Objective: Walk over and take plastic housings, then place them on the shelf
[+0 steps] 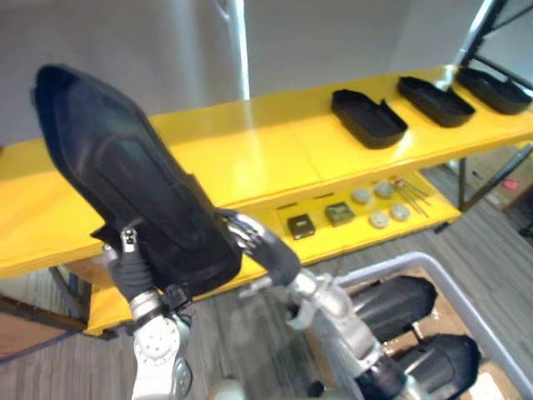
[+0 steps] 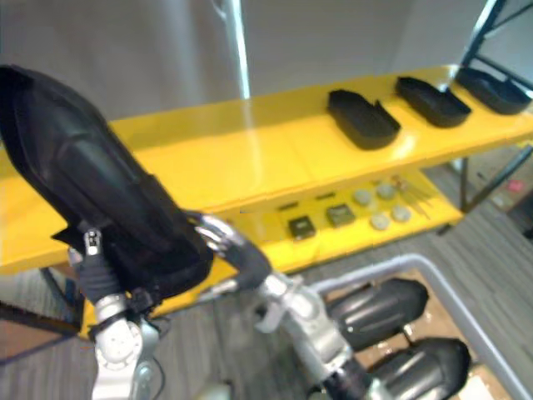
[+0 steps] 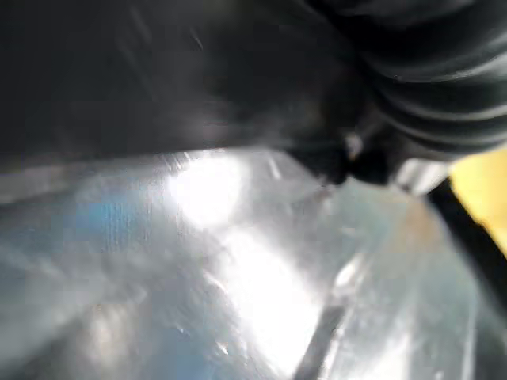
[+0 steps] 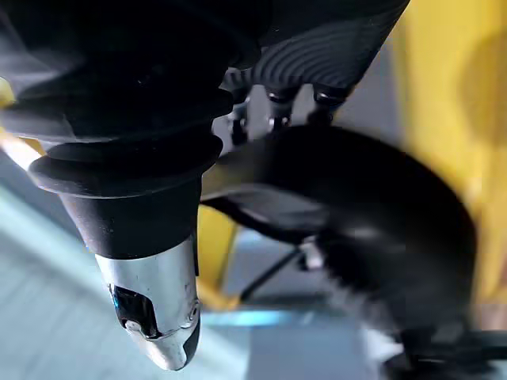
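The robot is carrying the held housing on the near side of the shelf, raised and tilted with its long end pointing up and away. That looks like a way to lift the bulky shell clear of the shelf's front edge before setting it down.

The left hand is propping the low end from beneath. Its fingers are nearly closed on the shell. The right hand is open by the other side of that low end. In the right wrist view its fingers are spread open just short of the housing's rim while the thumb is standing off it. Two hands at one end seems sensible for a piece this long and light.

Short of the shelf and toward its right end, a grey-railed crate is holding spare housings, probably the supply.

On the shelf's lower deck, dark boxes, pale discs and thin rods are lying, so that deck is partly taken up.

On the top deck, three housings are sitting open side up toward the right end. The stretch left of them is bare and is likely the landing spot. The raised shell is blocking the head camera's view of part of it.
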`<state>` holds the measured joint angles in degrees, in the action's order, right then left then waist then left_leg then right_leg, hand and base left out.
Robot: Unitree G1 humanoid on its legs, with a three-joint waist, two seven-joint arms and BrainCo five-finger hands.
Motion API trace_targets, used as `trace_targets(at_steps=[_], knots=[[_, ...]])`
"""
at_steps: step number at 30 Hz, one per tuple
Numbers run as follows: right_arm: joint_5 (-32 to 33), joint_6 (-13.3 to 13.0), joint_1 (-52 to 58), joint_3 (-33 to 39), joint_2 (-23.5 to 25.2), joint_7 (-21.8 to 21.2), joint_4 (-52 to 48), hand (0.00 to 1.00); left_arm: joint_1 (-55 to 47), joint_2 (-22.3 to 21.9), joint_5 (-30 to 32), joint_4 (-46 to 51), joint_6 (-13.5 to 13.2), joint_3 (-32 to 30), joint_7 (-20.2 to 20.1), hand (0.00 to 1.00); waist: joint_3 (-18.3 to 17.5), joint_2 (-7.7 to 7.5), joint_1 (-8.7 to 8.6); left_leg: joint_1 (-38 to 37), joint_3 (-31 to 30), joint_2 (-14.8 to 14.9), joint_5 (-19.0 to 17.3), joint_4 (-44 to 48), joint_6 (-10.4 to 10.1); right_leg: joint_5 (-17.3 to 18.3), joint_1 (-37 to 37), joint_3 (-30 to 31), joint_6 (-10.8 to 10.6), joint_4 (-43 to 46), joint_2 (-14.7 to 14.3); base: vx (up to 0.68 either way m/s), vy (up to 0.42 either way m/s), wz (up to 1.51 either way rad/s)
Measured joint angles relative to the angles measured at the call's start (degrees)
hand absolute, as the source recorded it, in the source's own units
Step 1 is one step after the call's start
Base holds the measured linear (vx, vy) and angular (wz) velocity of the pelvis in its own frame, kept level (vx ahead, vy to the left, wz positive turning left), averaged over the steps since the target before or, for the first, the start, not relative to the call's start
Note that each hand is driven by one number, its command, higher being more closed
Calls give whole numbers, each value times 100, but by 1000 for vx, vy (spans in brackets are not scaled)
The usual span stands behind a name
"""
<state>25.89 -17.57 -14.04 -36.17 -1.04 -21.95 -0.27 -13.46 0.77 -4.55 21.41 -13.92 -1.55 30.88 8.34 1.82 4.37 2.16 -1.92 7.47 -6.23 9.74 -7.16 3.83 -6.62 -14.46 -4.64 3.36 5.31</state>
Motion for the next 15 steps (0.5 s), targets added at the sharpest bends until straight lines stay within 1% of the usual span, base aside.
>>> trace_targets(at_steps=[2,4,5,7,8,9,11,12,13,14,15], knots=[[-211,2,-456,-156,140,160,182,0,-3,-14,-1,2,17,-80,-72,100,-21,5,143,-5,-146,-124,155,-151,30,-30,-146,-272,-48,-120,86,-9,21,72],[-254,27,-732,-273,213,300,203,0,-3,-34,0,3,64,-137,-124,100,-89,1,163,-9,-215,-218,296,-350,67,-35,-144,-416,-57,-128,170,-15,29,42],[-254,48,-781,-300,215,355,204,0,5,-40,0,9,85,-174,-141,100,-122,-2,162,-18,-213,-243,345,-415,81,-39,-140,-442,-63,-130,195,-7,33,24],[-243,57,-800,-309,214,581,240,0,6,-26,3,101,257,-222,-242,100,-256,-11,151,-130,-183,-352,492,-694,131,-51,-148,-462,-84,-121,317,-1,49,7],[-243,58,-800,-306,213,630,247,0,6,-22,3,104,302,-222,-258,100,-305,-7,135,-148,-179,-380,528,-767,140,-56,-142,-464,-94,-121,347,-4,54,-4],[-241,60,-798,-285,209,749,255,0,14,-22,15,114,404,-221,-299,100,-358,-8,110,-252,-127,-423,584,-899,170,-60,-150,-454,-99,-106,404,6,46,-12],[-314,37,-738,-227,202,988,307,0,24,-14,63,115,528,-225,-402,100,-458,-32,93,-340,-69,-488,629,-1041,206,-62,-146,-441,-107,-77,490,2,74,-11],[-486,28,-638,-111,200,1232,308,0,61,8,94,115,632,-229,-501,100,-489,-68,66,-384,-38,-527,633,-1070,218,-61,-145,-442,-108,-33,544,-11,75,-12],[-663,31,-507,17,197,1493,332,0,67,44,122,115,673,-228,-575,100,-505,-100,64,-465,85,-534,640,-1140,236,-61,-121,-435,-107,40,584,-5,63,-19],[-765,30,-429,73,183,1641,339,0,66,82,150,114,697,-228,-635,100,-509,-118,63,-499,132,-541,637,-1145,241,-61,-121,-423,-107,65,601,-10,59,-31],[-1076,29,-234,148,149,1976,333,0,66,160,340,108,776,-232,-734,100,-533,-166,52,-534,242,-549,627,-1152,257,-61,-65,-395,-107,151,641,-9,65,-32]])
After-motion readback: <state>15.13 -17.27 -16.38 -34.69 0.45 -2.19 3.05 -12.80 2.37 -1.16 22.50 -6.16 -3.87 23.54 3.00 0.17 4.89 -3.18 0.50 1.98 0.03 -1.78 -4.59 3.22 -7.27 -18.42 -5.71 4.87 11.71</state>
